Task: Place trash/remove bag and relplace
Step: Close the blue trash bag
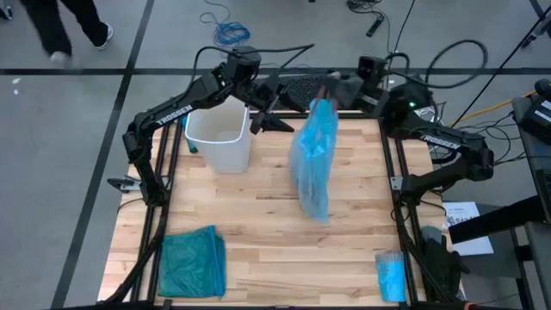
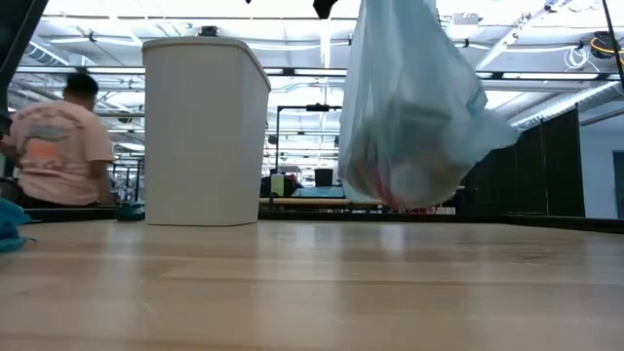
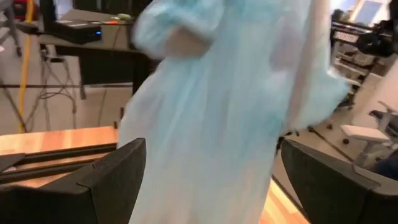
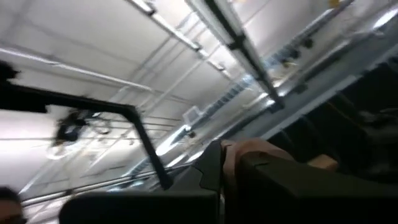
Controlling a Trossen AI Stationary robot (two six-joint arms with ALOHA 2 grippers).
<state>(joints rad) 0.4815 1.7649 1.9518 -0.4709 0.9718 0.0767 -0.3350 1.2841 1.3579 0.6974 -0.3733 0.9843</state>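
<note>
The high view looks straight down on the whole desk (image 1: pixel 258 232) from well above. The low view sits at desk-top level, facing across into the room. Both share the white bin (image 1: pixel 219 138), upper left in each, and the hanging blue bag (image 2: pixel 414 107). The left wrist view presses close to that bag; the right wrist view tilts up at ceiling lights

Sky-blue see-thru plastic bag (image 1: pixel 313 157); white plastic bin (image 1: pixel 220 138); teal-green crumpled bag (image 1: pixel 191 261); pale wood-plank counter (image 1: pixel 258 241); small blue packet (image 1: pixel 391 277).
</note>
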